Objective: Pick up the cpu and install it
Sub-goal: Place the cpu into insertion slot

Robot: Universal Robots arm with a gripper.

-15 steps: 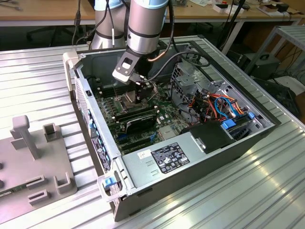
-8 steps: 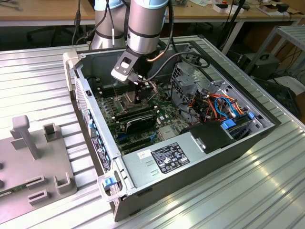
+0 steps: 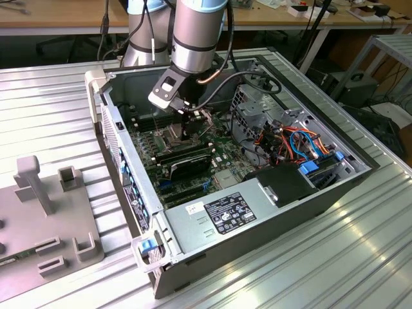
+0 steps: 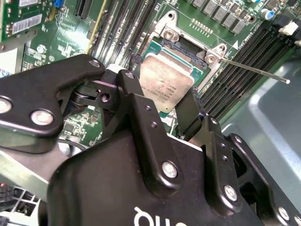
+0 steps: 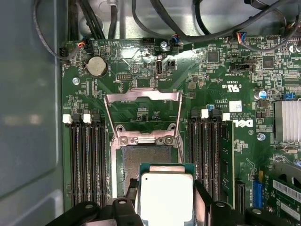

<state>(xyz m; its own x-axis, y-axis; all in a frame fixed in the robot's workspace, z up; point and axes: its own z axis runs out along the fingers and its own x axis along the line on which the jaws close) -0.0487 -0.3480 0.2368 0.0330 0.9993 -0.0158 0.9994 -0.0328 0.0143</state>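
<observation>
The cpu (image 5: 167, 197), a small square chip with a dull silver top and a green rim, sits between my gripper's black fingers (image 5: 203, 194), which are shut on its two sides. My gripper (image 4: 162, 96) holds the cpu (image 4: 164, 80) just over the open socket (image 5: 146, 159) on the green motherboard; the chip covers part of the socket. The socket's metal frame (image 5: 143, 96) is flipped up and its thin lever (image 4: 254, 70) sticks out sideways. In the exterior view my gripper (image 3: 188, 134) reaches down into the open computer case (image 3: 129, 174).
Black memory slots (image 5: 87, 160) flank the socket on both sides. A coin battery (image 5: 97, 66) and cables (image 5: 155, 21) lie beyond the socket. A power supply (image 3: 225, 212) and drive cage (image 3: 302, 148) fill the case's near end. A grey fixture plate (image 3: 45, 219) sits at the exterior view's left.
</observation>
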